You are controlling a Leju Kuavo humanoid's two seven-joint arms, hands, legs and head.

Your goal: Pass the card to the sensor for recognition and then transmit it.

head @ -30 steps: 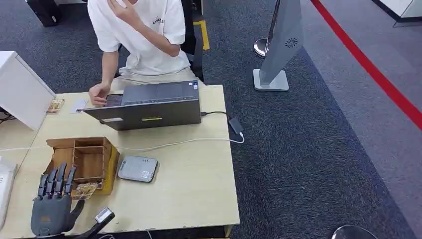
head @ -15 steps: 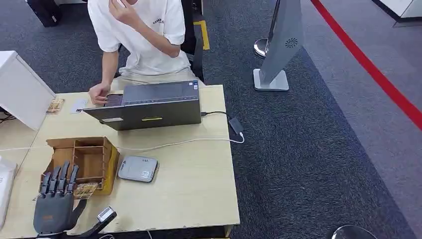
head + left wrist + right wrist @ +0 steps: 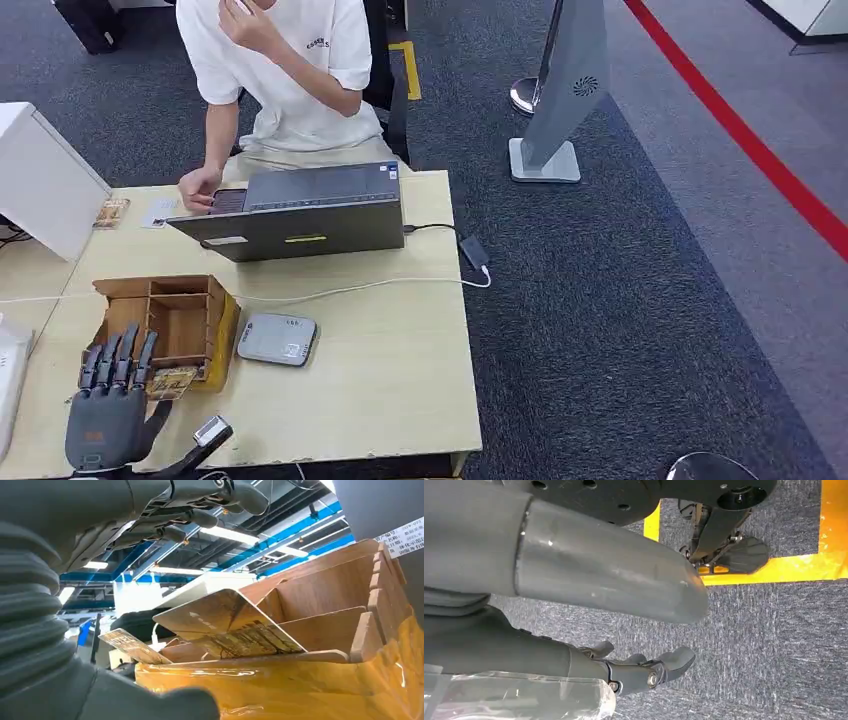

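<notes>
A patterned card [image 3: 172, 381] leans out of the front slot of an open wooden box [image 3: 180, 315] at the table's near left. My left hand [image 3: 108, 415] hovers just in front of that slot with its fingers straight and spread, holding nothing. In the left wrist view the card [image 3: 227, 622] stands tilted in the box [image 3: 330, 590], and the fingers [image 3: 200, 502] are above it without touching. A flat grey sensor [image 3: 277, 339] lies right of the box. My right hand [image 3: 644, 672] hangs over carpet, fingers loosely apart and empty.
A person [image 3: 280, 70] sits behind the table with one hand on an open laptop [image 3: 300, 215]. A white cable [image 3: 350, 288] crosses the table. Two more cards [image 3: 111, 212] lie far left beside a white case [image 3: 45, 180]. A grey stand [image 3: 560, 90] is on the carpet.
My left hand has edged slightly toward the box front and settled. The card, the sensor and the laptop have not moved.
</notes>
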